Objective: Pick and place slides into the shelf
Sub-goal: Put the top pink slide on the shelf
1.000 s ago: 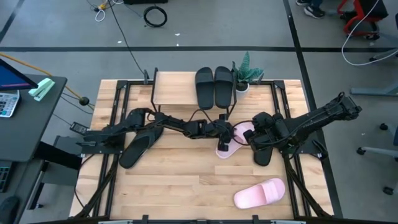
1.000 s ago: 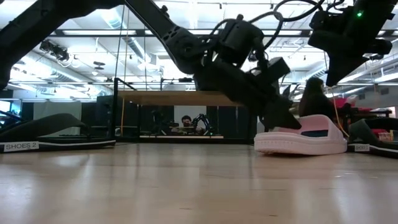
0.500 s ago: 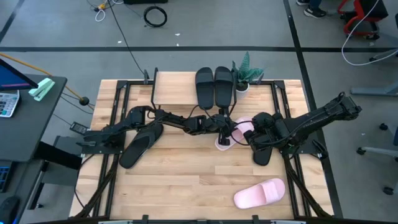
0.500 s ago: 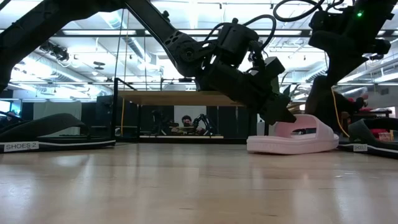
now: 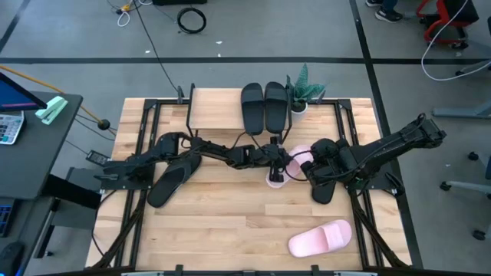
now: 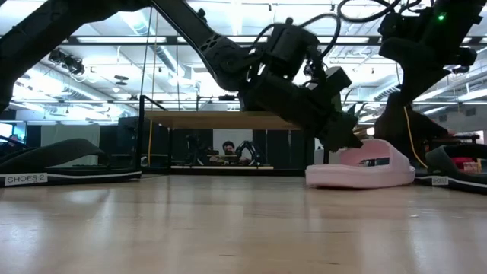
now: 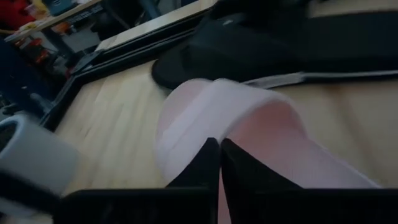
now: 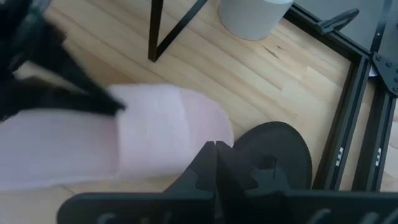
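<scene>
Lying on slatted wood table (image 5: pixel 230 222): pink slide (image 5: pixel 320 238) | L gripper (image 6: pixel 344 137) clamped on 2nd pink slide (image 6: pixel 365 167) | R gripper (image 8: pixel 216 163) together

The left arm stretches across mid-frame in the high view, its left gripper (image 5: pixel 276 165) pinched closed; the right gripper (image 5: pixel 316 170), at centre right, has fingers together
</scene>
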Robot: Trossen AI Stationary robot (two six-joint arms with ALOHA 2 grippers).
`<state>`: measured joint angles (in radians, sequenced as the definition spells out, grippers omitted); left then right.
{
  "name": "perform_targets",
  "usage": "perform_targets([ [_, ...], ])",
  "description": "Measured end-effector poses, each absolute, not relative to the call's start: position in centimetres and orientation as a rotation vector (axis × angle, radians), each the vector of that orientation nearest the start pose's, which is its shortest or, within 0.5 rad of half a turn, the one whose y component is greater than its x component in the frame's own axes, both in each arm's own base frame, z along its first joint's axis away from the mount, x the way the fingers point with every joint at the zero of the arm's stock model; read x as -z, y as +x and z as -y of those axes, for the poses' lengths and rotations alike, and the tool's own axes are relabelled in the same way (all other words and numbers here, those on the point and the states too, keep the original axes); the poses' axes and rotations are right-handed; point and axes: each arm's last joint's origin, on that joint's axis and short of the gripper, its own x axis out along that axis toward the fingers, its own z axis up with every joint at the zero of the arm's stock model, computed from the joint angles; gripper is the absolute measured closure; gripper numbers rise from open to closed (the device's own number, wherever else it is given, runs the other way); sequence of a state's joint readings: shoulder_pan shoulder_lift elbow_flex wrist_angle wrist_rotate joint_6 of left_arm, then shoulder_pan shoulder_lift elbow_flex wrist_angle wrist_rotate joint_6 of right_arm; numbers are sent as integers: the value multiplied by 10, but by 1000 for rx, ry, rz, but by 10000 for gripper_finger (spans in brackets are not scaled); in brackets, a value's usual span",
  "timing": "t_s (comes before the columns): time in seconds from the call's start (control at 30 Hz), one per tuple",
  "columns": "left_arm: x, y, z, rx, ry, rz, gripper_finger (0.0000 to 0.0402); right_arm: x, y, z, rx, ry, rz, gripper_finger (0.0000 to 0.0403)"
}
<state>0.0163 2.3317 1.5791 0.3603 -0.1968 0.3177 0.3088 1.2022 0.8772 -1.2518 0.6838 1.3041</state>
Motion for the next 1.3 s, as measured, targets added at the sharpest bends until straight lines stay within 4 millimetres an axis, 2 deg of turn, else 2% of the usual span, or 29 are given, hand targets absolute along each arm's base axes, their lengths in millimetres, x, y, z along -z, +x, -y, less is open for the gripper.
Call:
perform_targets([
  [0.13,-144,509,16,-96,322,-406,395,-238,173,-36,1053,331,-908,396],
  [0.23,-160,504,43,-60,326,-397,395,-238,173,-36,1051,331,-908,396],
  [0.33,-181,493,71,-96,364,-425,397,-238,173,-37,1044,326,-909,396],
  [0.53,-228,451,111,-283,476,-569,398,-239,170,-48,998,284,-881,396],
  [0.67,-258,417,121,-447,526,-643,398,-239,168,-57,964,286,-870,396],
  [0.83,-302,373,119,-629,560,-642,398,-239,165,-63,940,293,-860,396],
  [0.97,-338,339,104,-713,562,-634,399,-239,164,-66,932,300,-853,396],
  [1.13,-375,295,66,-825,478,-631,398,-239,164,-67,927,301,-852,396],
  [1.3,-387,264,22,-980,400,-699,398,-239,165,-67,926,304,-849,396],
])
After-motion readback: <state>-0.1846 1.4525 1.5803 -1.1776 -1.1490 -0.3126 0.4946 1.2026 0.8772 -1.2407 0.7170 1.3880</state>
